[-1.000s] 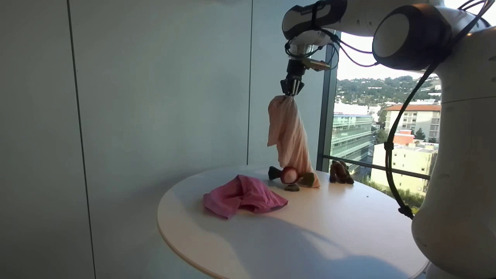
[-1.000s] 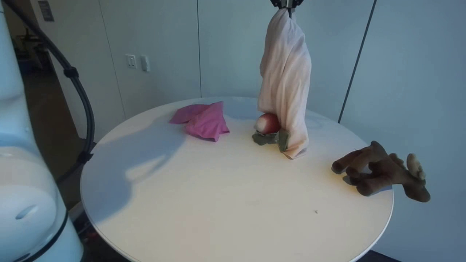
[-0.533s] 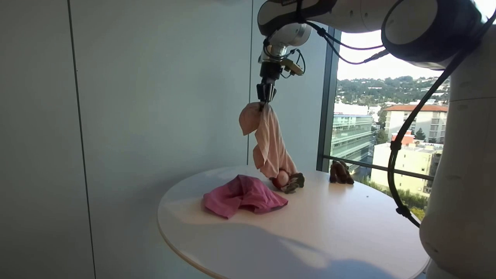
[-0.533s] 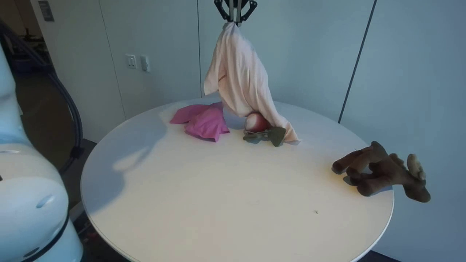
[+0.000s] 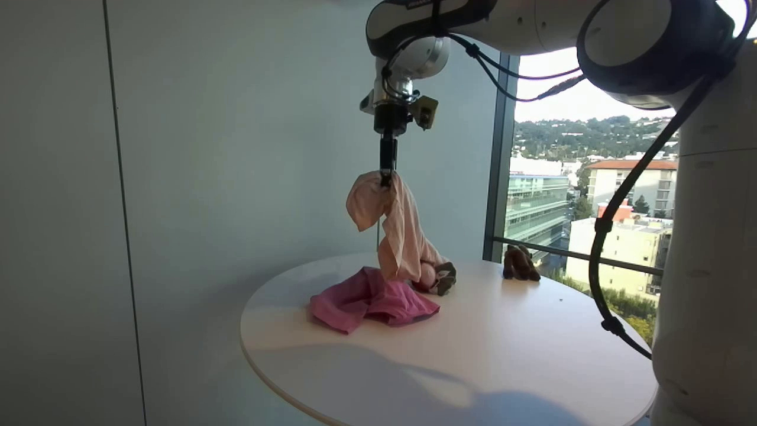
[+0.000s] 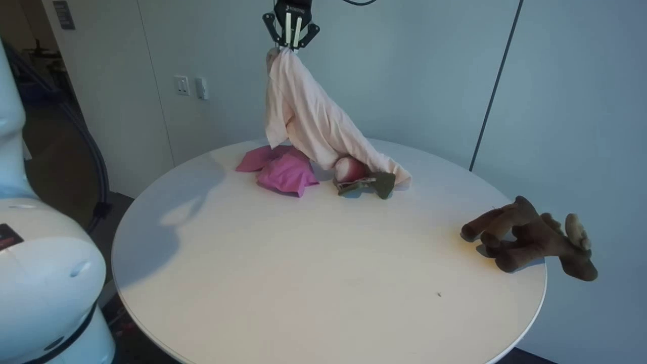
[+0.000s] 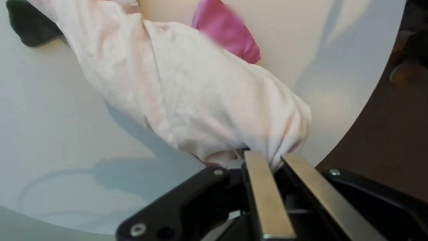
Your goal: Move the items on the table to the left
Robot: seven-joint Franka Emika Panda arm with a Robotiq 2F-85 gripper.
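Observation:
My gripper (image 5: 387, 180) is shut on a pale peach cloth (image 5: 405, 236) above the table. The gripper also shows in an exterior view (image 6: 289, 48) and in the wrist view (image 7: 272, 156), with the cloth bunched between its fingers. The cloth (image 6: 323, 121) hangs slanted, its lower end trailing on the table. A red-and-white round toy with grey-green flaps (image 6: 350, 170) rests on the table against the cloth's lower end, partly covered. A magenta cloth (image 6: 288, 172) lies crumpled beside it, partly behind the hanging cloth in the wrist view. A brown plush toy (image 6: 525, 235) lies at the table edge.
The round white table (image 6: 313, 303) has its rim (image 5: 278, 387) near a pale wall panel (image 5: 248, 148). A window (image 5: 591, 195) stands behind the table in an exterior view.
The gripper has moved toward the magenta cloth, lowered and turned, still holding the peach cloth. The round toy has been dragged slightly the same way. The magenta cloth and brown toy have not moved.

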